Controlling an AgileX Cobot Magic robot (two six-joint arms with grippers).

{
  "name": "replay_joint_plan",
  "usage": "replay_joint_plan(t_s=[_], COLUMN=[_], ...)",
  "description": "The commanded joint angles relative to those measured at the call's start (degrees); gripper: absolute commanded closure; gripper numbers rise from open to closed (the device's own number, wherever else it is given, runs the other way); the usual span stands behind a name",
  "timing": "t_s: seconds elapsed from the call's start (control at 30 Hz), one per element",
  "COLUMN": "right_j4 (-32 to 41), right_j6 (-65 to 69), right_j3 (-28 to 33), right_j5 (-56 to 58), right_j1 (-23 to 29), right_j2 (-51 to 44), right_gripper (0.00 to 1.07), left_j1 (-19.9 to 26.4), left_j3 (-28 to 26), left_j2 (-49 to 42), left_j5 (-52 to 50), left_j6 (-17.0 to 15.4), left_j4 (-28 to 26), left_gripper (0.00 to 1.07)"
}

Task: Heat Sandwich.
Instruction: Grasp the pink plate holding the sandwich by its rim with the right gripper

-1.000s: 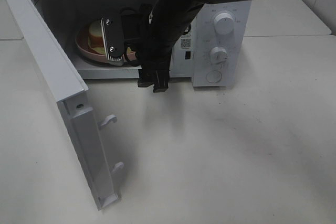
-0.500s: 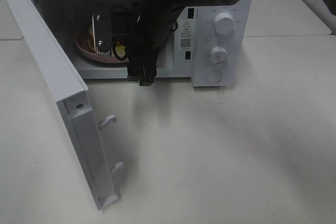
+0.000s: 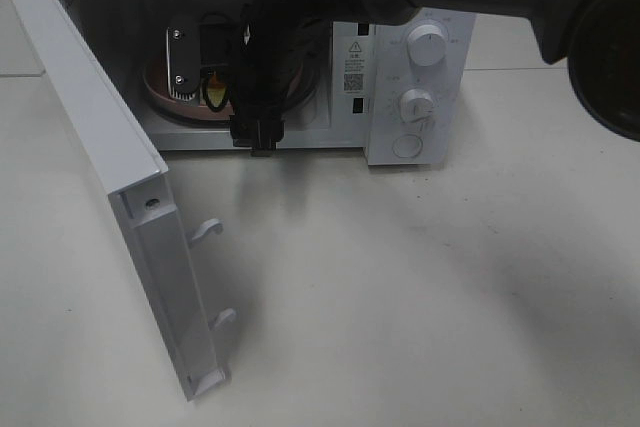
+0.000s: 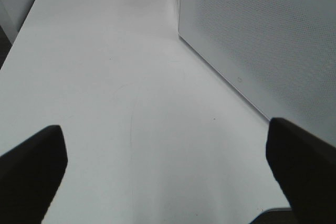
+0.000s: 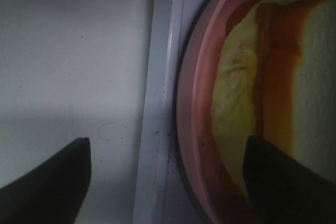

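Note:
The sandwich [image 5: 247, 93], white bread with a tan crust, lies on a pink plate [image 5: 191, 129] inside the open microwave [image 3: 385, 137]. My right gripper [image 5: 165, 182] is open at the mouth of the cavity, with one dark finger over the table in front and the other over the sandwich, the plate's rim between them. From the high camera, the right gripper [image 3: 195, 77] and arm cover most of the plate [image 3: 155, 87], and the sandwich is mostly hidden. My left gripper [image 4: 168, 177] is open and empty above the bare table.
The microwave door [image 3: 90, 137] stands swung open to the left, with its latch hooks [image 3: 205, 232] pointing out over the table. Two knobs [image 3: 428, 47] sit on the control panel. In the left wrist view a perforated white panel [image 4: 262, 40] stands close beside the left gripper.
The right arm has moved left and deeper into the microwave cavity, and now covers more of the plate. Both grippers have stayed open.

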Motion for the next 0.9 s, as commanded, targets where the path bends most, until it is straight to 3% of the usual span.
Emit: replay_joint_plan(t_s=[0.03,0.9], right_j4=[-1.0,-2.1], right_j6=[0.4,3.6], right_j3=[-1.6,-3.2], right_j5=[0.4,0.4], right_j1=[0.2,-0.7], right_j2=[1.1,5.0], right_gripper=[0.31,0.32], left_j1=[-0.2,-0.2], left_j3=[0.1,0.1], left_j2=[-1.0,-1.0], left_j5=[-0.7,-0.7], left_j6=[-0.1,-0.1], left_j4=[-0.1,0.2], left_gripper=[0.09,0.09])
